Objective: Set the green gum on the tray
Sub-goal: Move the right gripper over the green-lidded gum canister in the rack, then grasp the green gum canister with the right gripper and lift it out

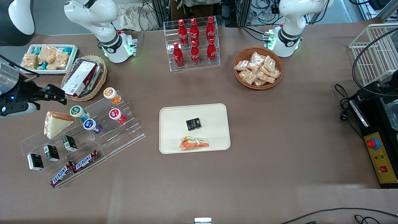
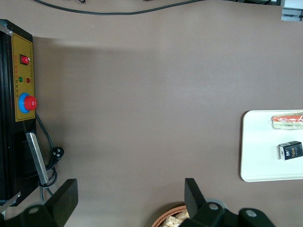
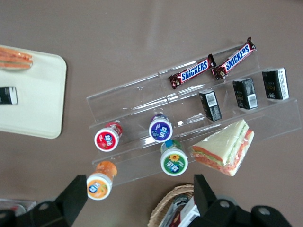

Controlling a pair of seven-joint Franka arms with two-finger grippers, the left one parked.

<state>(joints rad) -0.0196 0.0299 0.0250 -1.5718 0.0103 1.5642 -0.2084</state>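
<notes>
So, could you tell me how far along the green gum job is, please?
Nothing is done yet: the green gum stands on the clear stepped rack beside the wrapped sandwich. The gripper is open and empty, above the rack's working-arm end. Grasping, carrying and setting the bottle on the tray all remain.

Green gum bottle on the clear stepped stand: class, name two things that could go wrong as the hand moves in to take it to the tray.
1. The green gum stands close to the blue-lidded bottle and the sandwich wedge; the open hand, hovering above the stand, might knock either over.
2. The tray already holds a black box and a wrapped sandwich, so the bottle could land on one and tip.
</notes>
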